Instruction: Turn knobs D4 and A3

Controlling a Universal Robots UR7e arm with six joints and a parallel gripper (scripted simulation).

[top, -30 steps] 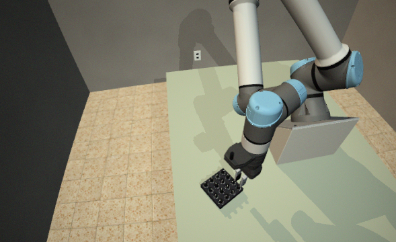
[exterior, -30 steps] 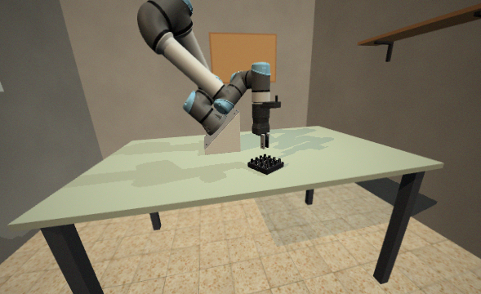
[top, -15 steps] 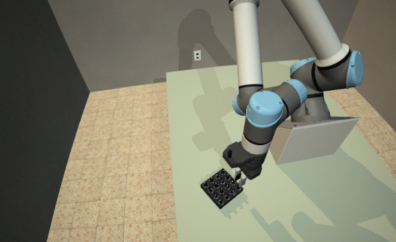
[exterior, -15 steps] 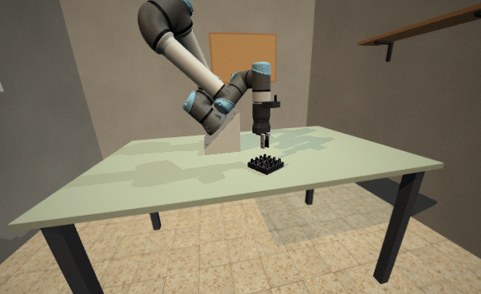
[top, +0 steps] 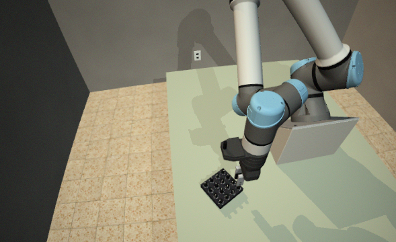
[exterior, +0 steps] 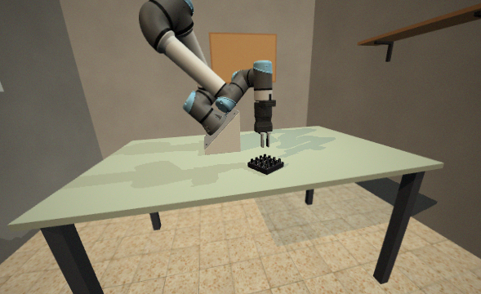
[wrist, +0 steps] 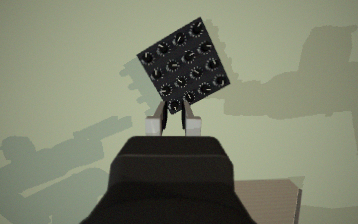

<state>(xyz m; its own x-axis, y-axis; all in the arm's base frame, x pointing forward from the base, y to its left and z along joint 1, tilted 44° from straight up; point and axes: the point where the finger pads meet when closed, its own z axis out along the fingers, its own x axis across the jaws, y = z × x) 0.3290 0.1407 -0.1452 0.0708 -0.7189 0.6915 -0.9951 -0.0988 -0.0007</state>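
Observation:
The black knob box (top: 208, 193) (exterior: 267, 171) (wrist: 160, 61) stands on the table, turned at an angle in the wrist view, with four rows of black knobs carrying white lines. My gripper (top: 238, 181) (exterior: 265, 145) (wrist: 174, 109) is partly open with nothing between its fingers. It hangs above the box; in the exterior view a gap shows between fingertips and knobs. In the wrist view the fingertips flank the image of the nearest corner knob (wrist: 174, 105). Printed names are too small to read, so I cannot tell which knobs are D4 and A3. I cannot make out the socket.
The pale green table (top: 191, 161) (exterior: 113, 196) carries the box and the arm's slanted grey base mount (top: 315, 141) (exterior: 228, 139). The mount's edge also shows at the lower right of the wrist view. Shadows of the arm fall across the table around the box.

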